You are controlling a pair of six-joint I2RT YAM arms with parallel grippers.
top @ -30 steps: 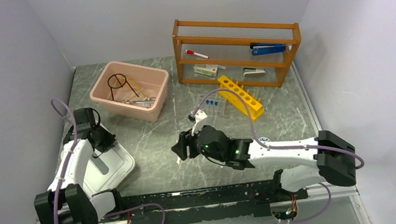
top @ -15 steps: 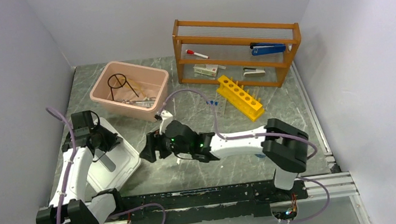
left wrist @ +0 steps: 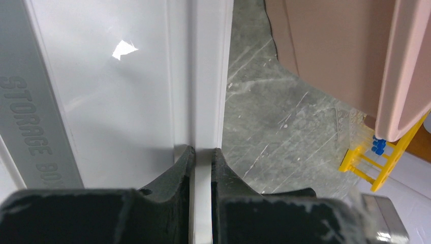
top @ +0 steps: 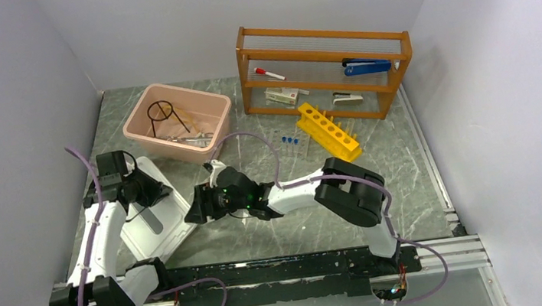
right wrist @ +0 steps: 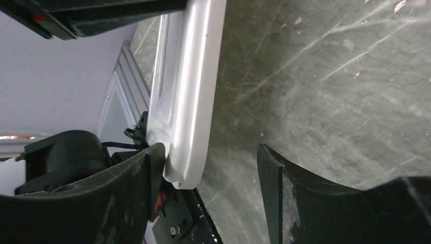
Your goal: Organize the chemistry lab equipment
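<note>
Running near-to-far, white lid [top: 169, 215] is clamped by left tool [left wrist: 203, 155]; right tool [right wrist: 207, 152] gapes beside.

Black ring stand [top: 170, 109]; pink bin [top: 167, 148]; white lid [top: 169, 211]; grey-green marbled table [top: 407, 153].

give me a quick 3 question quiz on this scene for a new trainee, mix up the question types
1. True or false: the left gripper is shut on the rim of the white lid.
2. Fill in the blank: the right gripper is ___, with one jaw on each side of the lid's corner.
3. Where is the black wire ring stand? A: in the pink bin. B: on the lid. C: in the right gripper.

Key: 1 true; 2 open; 3 A.
</note>
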